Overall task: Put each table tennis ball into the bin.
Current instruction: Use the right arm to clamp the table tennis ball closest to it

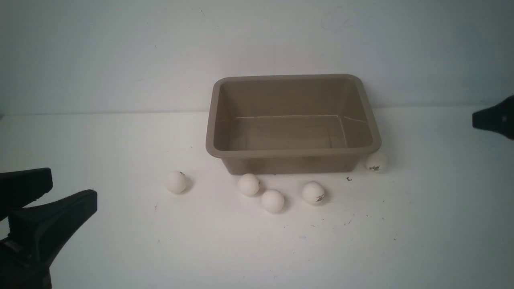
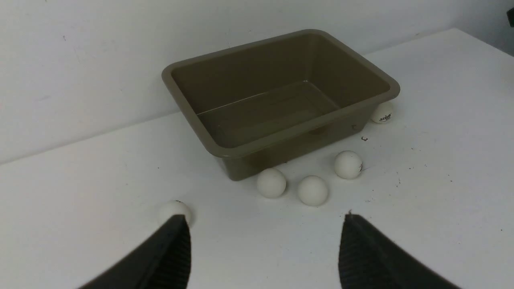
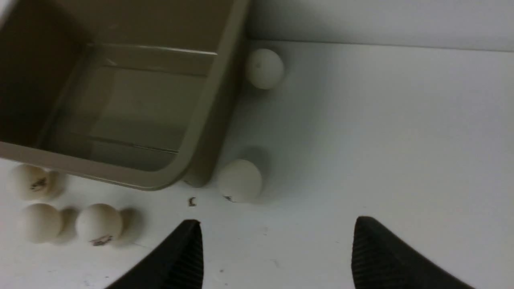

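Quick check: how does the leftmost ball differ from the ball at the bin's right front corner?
The leftmost ball lies in the open, well apart from the bin; the corner ball sits close by its wall. The corner ball shows a bold dark logo; the leftmost ball only a tiny mark. Both are white, equal in size, on the table, outside the bin.

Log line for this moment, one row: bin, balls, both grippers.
bin: empty | table tennis balls: all seen on table, outside bin | left gripper: open, empty | right gripper: open, empty
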Tool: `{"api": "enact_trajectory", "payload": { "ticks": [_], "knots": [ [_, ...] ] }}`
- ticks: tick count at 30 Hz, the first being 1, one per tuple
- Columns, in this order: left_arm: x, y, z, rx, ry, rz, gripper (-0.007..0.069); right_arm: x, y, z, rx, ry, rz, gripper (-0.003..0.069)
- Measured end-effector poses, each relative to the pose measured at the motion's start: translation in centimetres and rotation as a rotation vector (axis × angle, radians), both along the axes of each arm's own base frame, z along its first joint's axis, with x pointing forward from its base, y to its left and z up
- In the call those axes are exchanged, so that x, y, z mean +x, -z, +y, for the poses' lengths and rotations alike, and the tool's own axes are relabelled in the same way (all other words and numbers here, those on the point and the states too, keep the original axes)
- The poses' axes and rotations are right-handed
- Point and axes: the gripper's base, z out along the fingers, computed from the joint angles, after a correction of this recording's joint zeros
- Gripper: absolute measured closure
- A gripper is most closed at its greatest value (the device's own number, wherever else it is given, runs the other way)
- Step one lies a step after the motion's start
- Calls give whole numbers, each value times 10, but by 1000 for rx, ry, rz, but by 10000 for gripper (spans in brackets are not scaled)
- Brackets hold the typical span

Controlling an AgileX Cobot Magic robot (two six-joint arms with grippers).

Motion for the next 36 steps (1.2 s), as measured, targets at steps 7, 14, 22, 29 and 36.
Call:
{"api": "enact_trajectory", "payload": {
  "ticks": [7,14,22,29,36],
  "knots": [
    [0,0,0,1,0,0,174,28,20,9,-19,-205,92,217],
    [0,0,0,2,0,0,174,62,36,31,-166,-384,107,217],
    [0,0,0,5,2,-1,174,99,64,50,-284,-494,171,218],
    [-1,1,-1,8,12,6,174,108,81,55,-273,-545,173,218],
    [-1,1,-1,11,20,10,174,110,102,68,-256,-670,162,218]
  ]
}}
